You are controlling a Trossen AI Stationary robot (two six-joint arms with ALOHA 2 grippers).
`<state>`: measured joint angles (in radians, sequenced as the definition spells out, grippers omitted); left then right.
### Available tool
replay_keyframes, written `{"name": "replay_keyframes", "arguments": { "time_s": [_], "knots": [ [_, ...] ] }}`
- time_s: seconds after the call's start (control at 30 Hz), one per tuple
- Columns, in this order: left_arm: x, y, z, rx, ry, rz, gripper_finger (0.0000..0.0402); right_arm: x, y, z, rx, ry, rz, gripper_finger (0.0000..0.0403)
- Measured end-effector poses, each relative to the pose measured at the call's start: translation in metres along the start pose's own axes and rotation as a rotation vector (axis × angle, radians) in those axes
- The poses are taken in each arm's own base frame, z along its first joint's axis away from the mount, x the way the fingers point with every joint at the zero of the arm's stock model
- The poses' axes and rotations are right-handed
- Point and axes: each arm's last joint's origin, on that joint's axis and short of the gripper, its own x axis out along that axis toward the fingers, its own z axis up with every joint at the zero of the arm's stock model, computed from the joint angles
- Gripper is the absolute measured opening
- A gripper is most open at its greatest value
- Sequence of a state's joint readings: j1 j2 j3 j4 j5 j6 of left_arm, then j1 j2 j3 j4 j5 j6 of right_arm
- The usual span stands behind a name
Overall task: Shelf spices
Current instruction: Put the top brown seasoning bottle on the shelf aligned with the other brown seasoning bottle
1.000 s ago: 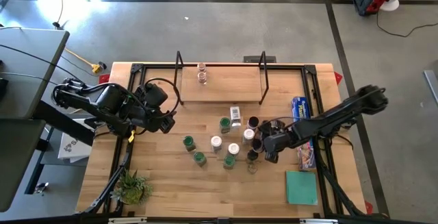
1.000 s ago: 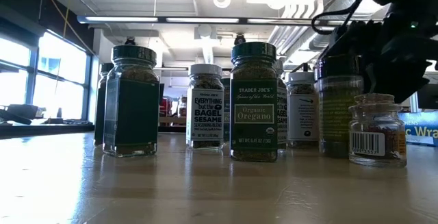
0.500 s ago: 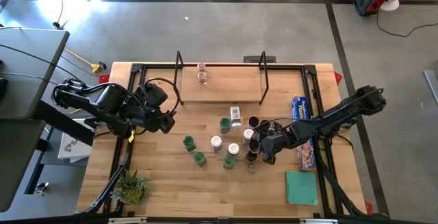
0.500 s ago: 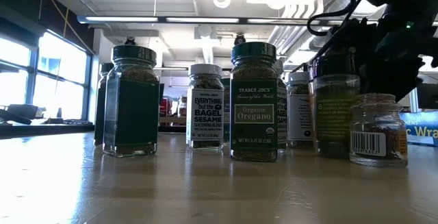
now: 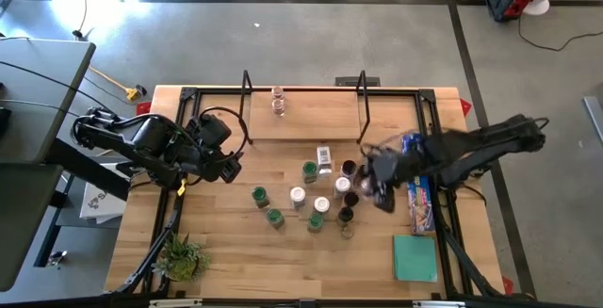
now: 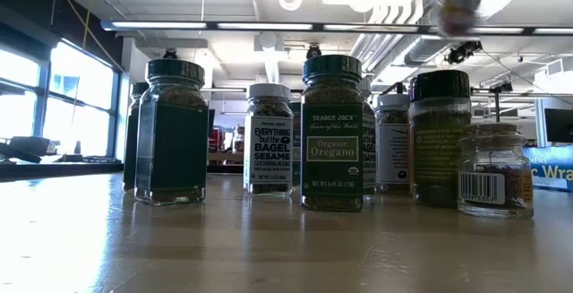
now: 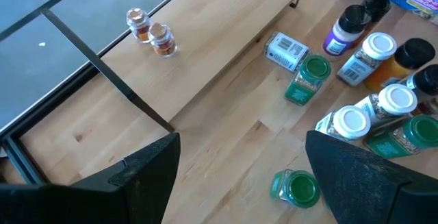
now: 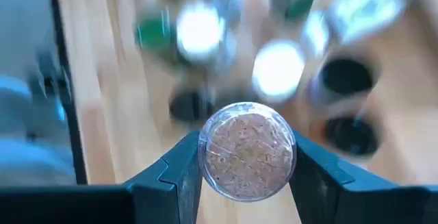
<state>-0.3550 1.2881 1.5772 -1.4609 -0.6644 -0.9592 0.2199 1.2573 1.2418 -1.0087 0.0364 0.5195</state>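
The right gripper (image 8: 246, 183), jaws clenched on a clear-topped jar (image 8: 247, 157), apparently lifted, could drop it swinging toward the shelf (image 5: 306, 115).

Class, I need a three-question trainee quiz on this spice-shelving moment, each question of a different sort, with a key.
1. True or false: the right gripper holds a clear-topped spice jar between its fingers.
2. How many jars stand on the shelf board? A) none B) two C) five
3. Fill in: the left gripper is ____, hovering over the table's left side.

Key: 1 true; 2 B, two small jars side by side near one end; 3 open.
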Motion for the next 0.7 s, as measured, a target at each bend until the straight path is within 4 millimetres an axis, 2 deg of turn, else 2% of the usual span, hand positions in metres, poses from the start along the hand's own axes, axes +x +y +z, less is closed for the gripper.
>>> {"name": "replay_keyframes", "arguments": {
  "time_s": [0.1, 0.23, 0.33, 0.43, 0.57, 0.7],
  "knots": [
    [0.0, 0.0, 0.0, 0.0, -0.003, -0.003, 0.0309, -0.007, -0.013, 0.039, 0.004, -0.093, -0.035, 0.0163],
    [0.0, -0.001, 0.0, 0.0, 0.004, -0.008, 0.0309, 0.012, -0.038, 0.096, -0.036, -0.163, -0.087, 0.0163],
    [0.0, 0.0, -0.001, 0.007, 0.037, -0.02, 0.0309, 0.041, -0.061, 0.137, -0.053, -0.206, -0.1, 0.0163],
    [0.0, 0.0, -0.003, 0.015, 0.088, -0.043, 0.0309, 0.078, -0.087, 0.167, -0.032, -0.19, -0.144, 0.0163],
    [0.0, 0.001, -0.006, 0.02, 0.145, -0.058, 0.0309, 0.126, -0.118, 0.192, 0.016, -0.142, -0.182, 0.0163],
    [0.0, 0.001, -0.006, 0.02, 0.153, -0.058, 0.0309, 0.166, -0.135, 0.208, 0.039, -0.108, -0.192, 0.0163]
  ]
}}
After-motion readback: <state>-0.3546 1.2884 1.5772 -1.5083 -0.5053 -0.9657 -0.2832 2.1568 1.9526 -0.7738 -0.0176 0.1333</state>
